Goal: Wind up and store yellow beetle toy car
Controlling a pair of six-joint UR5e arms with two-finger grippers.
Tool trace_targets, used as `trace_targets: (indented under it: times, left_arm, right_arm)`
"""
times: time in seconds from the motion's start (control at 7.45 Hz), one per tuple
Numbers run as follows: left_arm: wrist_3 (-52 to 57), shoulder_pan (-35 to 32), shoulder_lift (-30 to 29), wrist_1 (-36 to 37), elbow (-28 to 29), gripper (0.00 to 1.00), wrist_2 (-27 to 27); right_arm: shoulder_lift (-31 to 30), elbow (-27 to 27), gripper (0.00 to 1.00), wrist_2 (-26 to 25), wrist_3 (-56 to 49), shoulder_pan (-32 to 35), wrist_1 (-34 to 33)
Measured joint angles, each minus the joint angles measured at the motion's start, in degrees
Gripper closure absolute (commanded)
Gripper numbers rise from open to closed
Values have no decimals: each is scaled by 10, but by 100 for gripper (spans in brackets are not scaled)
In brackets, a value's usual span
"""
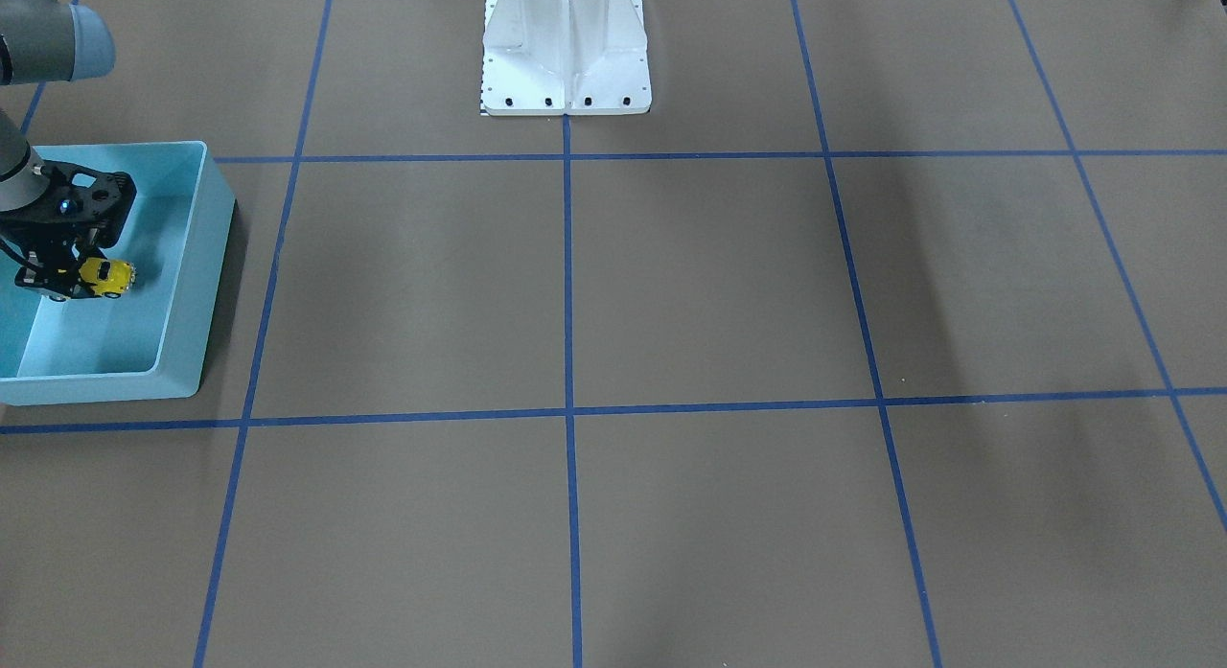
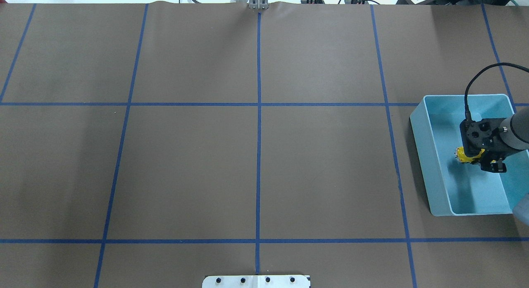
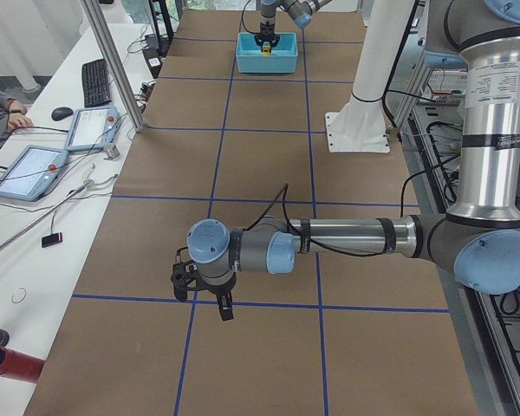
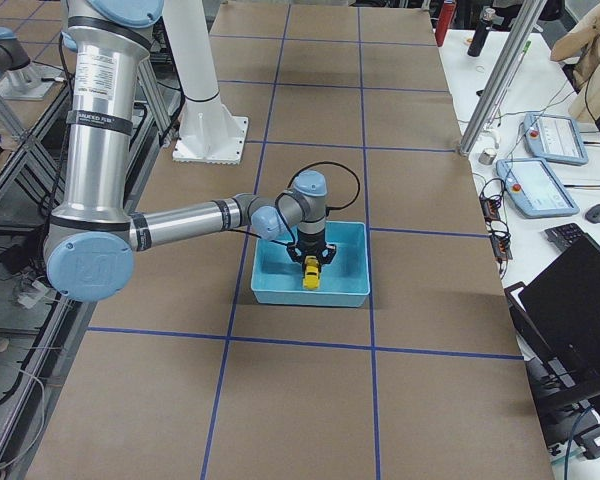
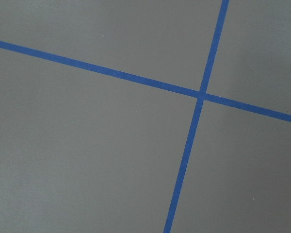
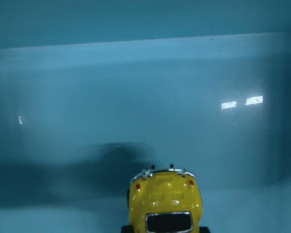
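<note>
The yellow beetle toy car [image 1: 105, 276] is held in my right gripper [image 1: 77, 280], which is opening to let it go inside the light blue bin [image 1: 192, 265]. The car hangs a little above the bin's floor, over its own shadow. It also shows in the overhead view [image 2: 466, 155], the exterior right view [image 4: 310, 273] and the right wrist view [image 6: 165, 201]. My left gripper [image 3: 204, 293] hovers over bare table far from the bin. It shows only in the exterior left view, and it is open.
The bin [image 2: 430, 155] stands on the table's right side in the overhead view. Blue tape lines [image 2: 258, 155] grid the brown table. The white robot base [image 1: 566, 50] stands at the robot's edge. Operator tablets [image 3: 35, 169] lie on a side desk.
</note>
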Motion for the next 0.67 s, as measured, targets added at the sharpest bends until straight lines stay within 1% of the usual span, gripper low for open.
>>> trace_targets:
  times: [0.27,0.4,0.54,0.67]
  left_arm:
    - [0,0,0,0,0,0,0]
    - [0,0,0,0,-1,0,0]
    - [0,0,0,0,0,0,0]
    - [0,0,1,0,0,0,0]
  right_arm:
    - [1,10,0,24,-2,10,-2]
    - [-4,15,0,56,-5,47,-6]
    - [-14,15,0,95,-6,104,-21]
    - [-21,14,0,131,-7,171,-60]
